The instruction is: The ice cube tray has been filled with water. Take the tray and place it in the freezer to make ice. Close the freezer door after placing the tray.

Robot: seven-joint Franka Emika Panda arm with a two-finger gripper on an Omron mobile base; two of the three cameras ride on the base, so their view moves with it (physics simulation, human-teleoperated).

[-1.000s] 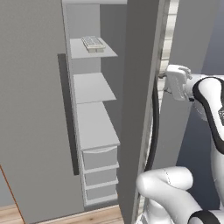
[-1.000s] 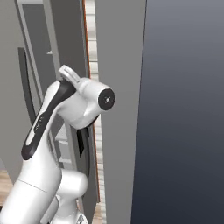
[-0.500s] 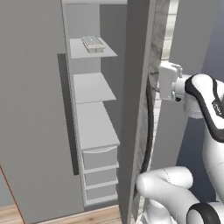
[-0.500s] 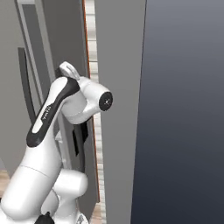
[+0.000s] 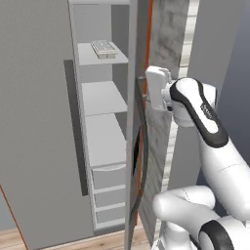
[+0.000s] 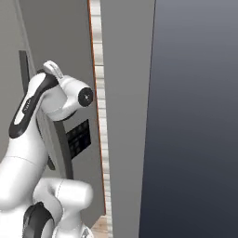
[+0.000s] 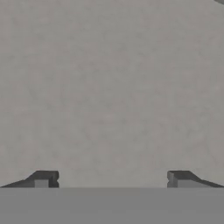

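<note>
The end effector (image 7: 112, 178) stands spread wide, its two dark fingertips (image 7: 43, 178) far apart with nothing between them, facing a flat mottled grey surface close ahead; whether the tips touch it cannot be told. In the left base view the hand (image 5: 157, 88) sits against the outer face of the freezer door (image 5: 138, 146), which stands ajar (seen nearly edge-on), its black button panel (image 6: 77, 137) visible from the right base view. The ice cube tray (image 5: 104, 48) lies on the top shelf (image 5: 93, 56) inside the freezer (image 5: 100, 146), at about 10 o'clock from the hand and well apart from it.
</note>
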